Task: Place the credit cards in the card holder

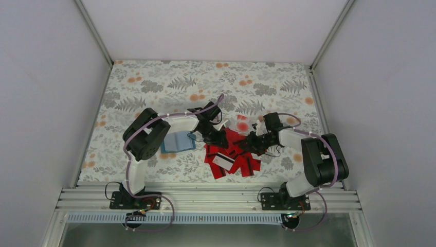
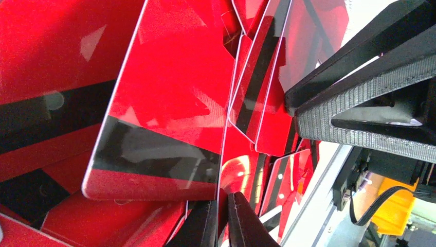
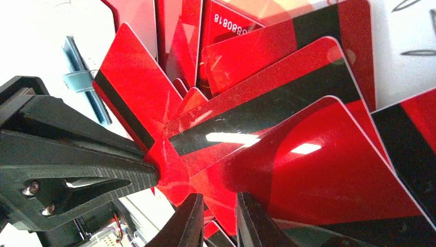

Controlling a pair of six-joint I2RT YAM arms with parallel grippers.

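The credit cards (image 1: 231, 154) lie in a loose red pile at the table's middle, some with black stripes. They fill the left wrist view (image 2: 164, 103) and the right wrist view (image 3: 288, 128). The teal card holder (image 1: 177, 141) lies open left of the pile, and its edge shows in the right wrist view (image 3: 85, 82). My left gripper (image 1: 218, 136) is at the pile's left edge, its fingers (image 2: 241, 224) shut on the edge of a red card. My right gripper (image 1: 252, 143) is at the pile's right side. Its fingers (image 3: 190, 224) stand a little apart over a card corner.
The floral tablecloth (image 1: 205, 82) covers the table, and white walls stand on three sides. A white-faced card with a red spot (image 1: 242, 125) lies behind the pile. The two grippers' tips nearly meet over the cards. A metal rail (image 1: 205, 198) runs along the near edge.
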